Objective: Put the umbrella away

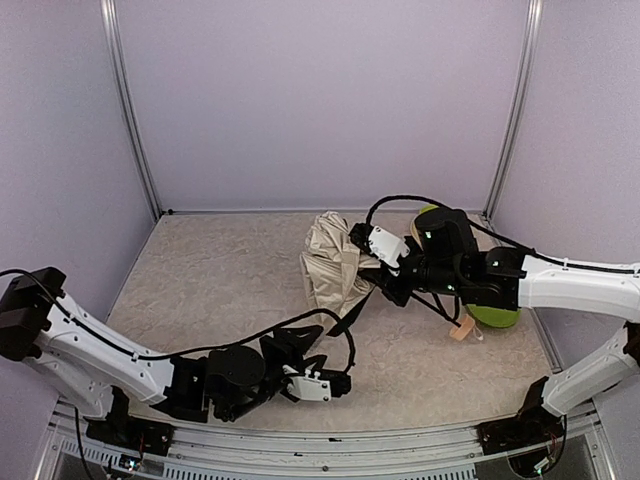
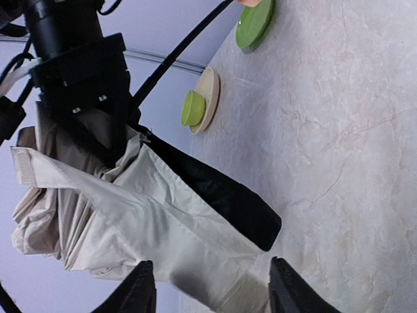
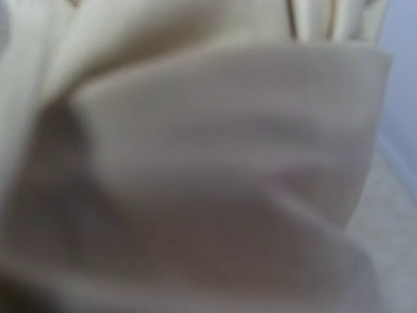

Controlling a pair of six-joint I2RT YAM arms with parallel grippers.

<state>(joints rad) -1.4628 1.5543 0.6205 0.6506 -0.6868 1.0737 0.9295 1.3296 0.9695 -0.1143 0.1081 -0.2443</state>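
Left gripper (image 1: pixel 332 384), jaws apart, hovers near the umbrella (image 1: pixel 330 265) clamped in the right gripper (image 1: pixel 368 262); bundling appears under way, and its loose fabric likely needs gathering next.

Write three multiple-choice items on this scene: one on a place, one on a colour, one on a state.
1. Which gripper is the umbrella held in? A left B right C neither
2. The umbrella's outer fabric is: A cream B red C blue
3. The left gripper is: A shut on a cup B open C shut on the umbrella
Key: 1 B, the right gripper clamps the fabric; 2 A, cream folds show in every view; 3 B, its fingers stand apart, the umbrella's loose fabric between them.
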